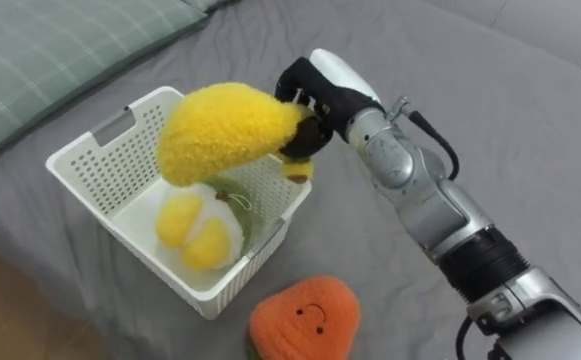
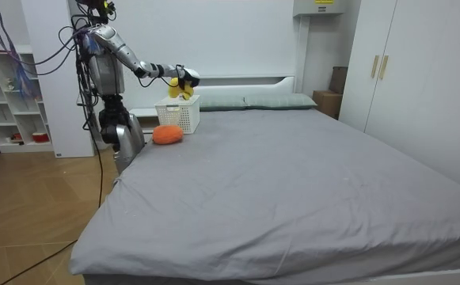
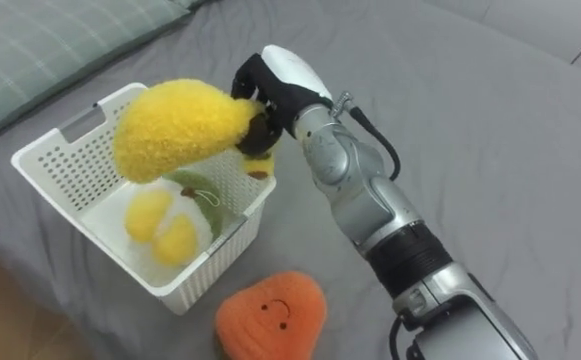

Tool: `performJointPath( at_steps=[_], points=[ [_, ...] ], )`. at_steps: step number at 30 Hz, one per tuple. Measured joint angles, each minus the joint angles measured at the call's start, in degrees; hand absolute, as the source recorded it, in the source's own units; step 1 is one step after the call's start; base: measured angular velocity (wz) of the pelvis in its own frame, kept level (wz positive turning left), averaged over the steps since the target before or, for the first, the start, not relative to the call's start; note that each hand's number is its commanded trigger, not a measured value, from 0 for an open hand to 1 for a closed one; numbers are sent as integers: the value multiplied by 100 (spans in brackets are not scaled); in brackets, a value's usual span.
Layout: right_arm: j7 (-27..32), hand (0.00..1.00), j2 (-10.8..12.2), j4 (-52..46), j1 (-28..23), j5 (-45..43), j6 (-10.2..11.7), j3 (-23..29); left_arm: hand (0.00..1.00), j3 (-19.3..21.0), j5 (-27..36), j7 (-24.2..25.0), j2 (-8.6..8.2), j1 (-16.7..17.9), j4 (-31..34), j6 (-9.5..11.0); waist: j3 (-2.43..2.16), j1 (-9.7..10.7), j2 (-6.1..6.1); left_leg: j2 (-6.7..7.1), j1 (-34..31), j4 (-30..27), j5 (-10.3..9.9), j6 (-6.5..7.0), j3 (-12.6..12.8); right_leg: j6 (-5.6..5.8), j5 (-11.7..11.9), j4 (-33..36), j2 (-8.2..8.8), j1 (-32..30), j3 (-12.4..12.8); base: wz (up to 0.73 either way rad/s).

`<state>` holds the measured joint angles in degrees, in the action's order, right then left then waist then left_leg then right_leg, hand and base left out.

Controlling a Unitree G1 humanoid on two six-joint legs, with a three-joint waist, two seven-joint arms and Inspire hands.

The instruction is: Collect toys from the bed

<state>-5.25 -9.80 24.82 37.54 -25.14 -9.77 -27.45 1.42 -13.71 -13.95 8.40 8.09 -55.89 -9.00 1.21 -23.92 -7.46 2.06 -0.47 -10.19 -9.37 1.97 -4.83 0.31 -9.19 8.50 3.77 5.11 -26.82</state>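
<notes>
Orange plush toy nearest, lying on the grey bed just beside the white basket, not yet collected. Above the basket, in the right hand: yellow plush toy, gripped at one end with fingers curled round it, hanging over the opening, probably for dropping beside the yellow-and-white toy inside. Room view: standing at the bed's head corner, arm stretched over the basket. Right eye view: same closed grip, toy clear of the rim.

right arm outstretched, right hand clenched
</notes>
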Motion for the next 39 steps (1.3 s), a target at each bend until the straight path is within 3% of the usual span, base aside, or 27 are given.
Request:
performJointPath(
  at_steps=[1, 11, 19, 39],
  points=[
    [-3, 0, 15, 4, 0, -83, -43, -4, 0, 1, -4, 13, -1, 5, 22, -45, 2, -27, -3, 8, -12, -15, 3, 5, -14, 0, 0, 0, 2, 1, -11, 13],
    [-89, 0, 212, 198, 0, -263, -179, -61, 0, 18, -95, 110, 2, 28, 201, -194, -1, -194, -38, 69, -12, -62, 23, 21, -170, 17, -10, 2, 20, 86, -16, 9],
    [-135, 0, 225, 346, 0, -262, -226, -62, 0, 18, -95, 182, 8, 29, 308, -219, 8, -308, -138, 70, -4, -62, 29, 16, -182, 17, -10, 4, 19, 102, 3, 0],
    [-186, 0, 222, 426, 0, -247, -228, -60, 0, 16, -99, 238, 9, 47, 314, -232, 31, -302, -105, 70, 10, -62, 30, 17, -182, 17, -10, 2, 18, 117, 3, 0]
  ],
)
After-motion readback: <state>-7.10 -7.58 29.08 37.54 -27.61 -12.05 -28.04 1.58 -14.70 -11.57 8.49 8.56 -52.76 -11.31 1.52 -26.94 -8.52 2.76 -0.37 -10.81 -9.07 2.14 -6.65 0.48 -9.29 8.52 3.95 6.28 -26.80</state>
